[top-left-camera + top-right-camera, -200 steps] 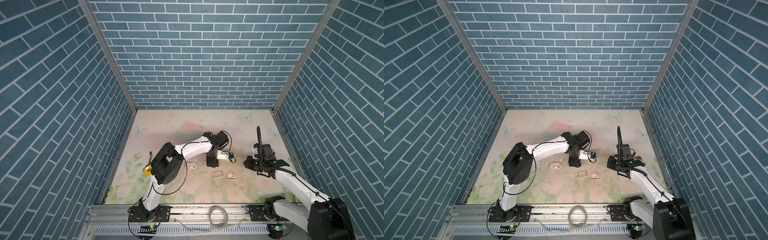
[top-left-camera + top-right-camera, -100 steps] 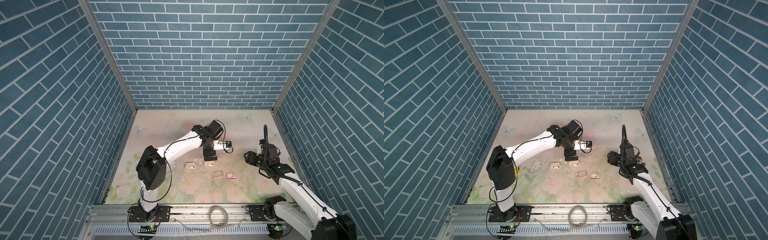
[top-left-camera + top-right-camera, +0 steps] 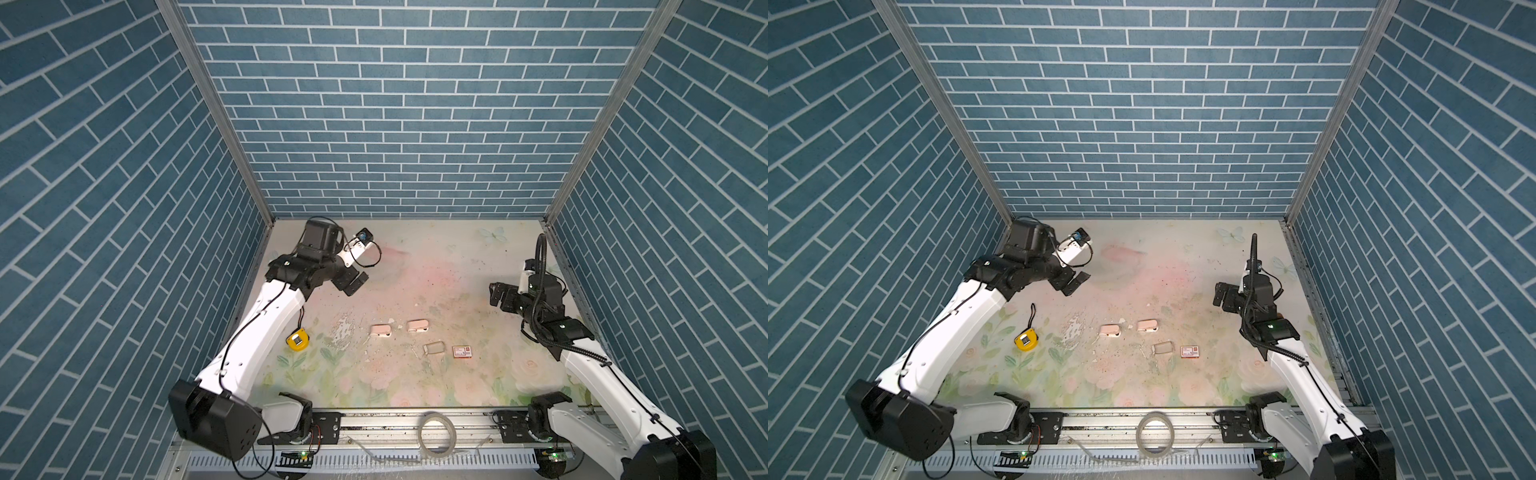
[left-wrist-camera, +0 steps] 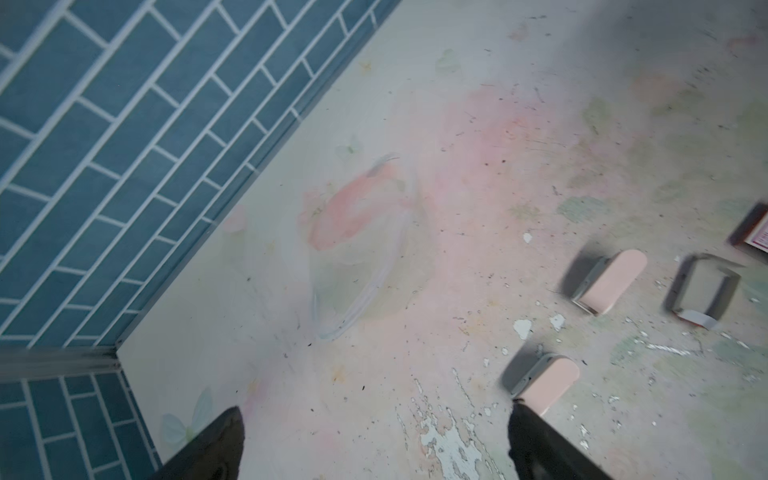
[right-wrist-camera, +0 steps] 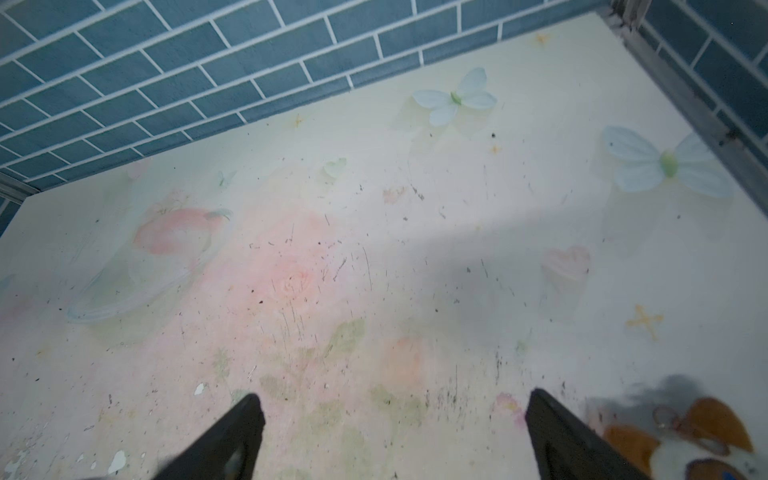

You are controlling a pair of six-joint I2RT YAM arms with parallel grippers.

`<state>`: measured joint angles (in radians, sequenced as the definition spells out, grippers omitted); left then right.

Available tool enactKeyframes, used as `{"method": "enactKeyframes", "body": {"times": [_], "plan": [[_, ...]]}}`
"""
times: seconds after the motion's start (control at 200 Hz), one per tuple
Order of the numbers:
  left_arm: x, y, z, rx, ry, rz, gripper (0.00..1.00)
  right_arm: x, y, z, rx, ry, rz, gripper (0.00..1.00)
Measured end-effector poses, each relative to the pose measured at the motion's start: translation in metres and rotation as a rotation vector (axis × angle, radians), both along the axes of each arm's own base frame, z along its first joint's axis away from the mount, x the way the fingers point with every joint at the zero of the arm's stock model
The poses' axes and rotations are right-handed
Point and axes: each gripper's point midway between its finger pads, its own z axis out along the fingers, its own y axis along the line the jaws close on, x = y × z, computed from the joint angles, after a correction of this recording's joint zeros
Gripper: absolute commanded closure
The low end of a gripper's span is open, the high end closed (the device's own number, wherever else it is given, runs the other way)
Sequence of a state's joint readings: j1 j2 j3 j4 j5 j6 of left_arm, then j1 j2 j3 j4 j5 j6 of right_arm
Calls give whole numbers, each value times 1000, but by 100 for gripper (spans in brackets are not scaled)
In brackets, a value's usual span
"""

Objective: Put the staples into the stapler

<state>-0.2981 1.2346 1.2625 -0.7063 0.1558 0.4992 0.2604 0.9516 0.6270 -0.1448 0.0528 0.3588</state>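
We see the left arm bent high near the back corner by the left wall (image 3: 174,232). The left gripper (image 3: 353,283) hangs above the table (image 3: 436,266) and points toward the middle; its jaws are spread wide and hold nothing, as its wrist view (image 4: 374,432) confirms. The right arm stands close beside the metal rail (image 3: 571,274) of the right wall. The right gripper (image 3: 498,294) faces inward above the table, also spread wide and empty (image 5: 395,415). Between the two grippers lies a broad stretch of floral tabletop. The small things sit nearer the front: the left pink stapler (image 3: 380,330) and the right pink stapler (image 3: 417,325) lie side by side and apart. In front of the right one lies a small open tray (image 3: 433,348), with the red-and-white box (image 3: 462,351) just beside it. There seem to be no staples inside that tray, though blur keeps us from being sure. Both grippers are well apart from these. A yellow tape measure (image 3: 297,340) lies beside the left arm's forearm.
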Motion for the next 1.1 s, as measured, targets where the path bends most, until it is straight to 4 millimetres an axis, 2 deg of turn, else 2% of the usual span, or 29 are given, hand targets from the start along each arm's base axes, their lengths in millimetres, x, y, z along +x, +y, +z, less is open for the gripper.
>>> {"method": "enactKeyframes", "body": {"times": [0.125,0.215,0.415,0.48,0.69,0.91,0.985,1.1], "plan": [[-1,35,-10,-76,-52,154,0,11,-6,11,-76,-101,-2,1],[1,57,-24,-136,-93,258,0,15,-14,9,-134,-142,-17,1],[9,94,-73,-291,-147,468,0,34,-32,-5,-227,-157,-65,1],[14,98,-88,-326,-134,507,0,38,-40,-16,-244,-144,-84,1],[35,106,-117,-384,-185,542,0,42,-69,-44,-258,-136,-162,1],[27,108,-172,-390,-193,542,0,46,-92,-38,-268,-207,-224,1],[29,110,-179,-398,-210,546,0,46,-94,-46,-265,-208,-226,1],[36,119,-175,-429,-282,553,0,43,-92,-66,-263,-203,-201,1]]}}
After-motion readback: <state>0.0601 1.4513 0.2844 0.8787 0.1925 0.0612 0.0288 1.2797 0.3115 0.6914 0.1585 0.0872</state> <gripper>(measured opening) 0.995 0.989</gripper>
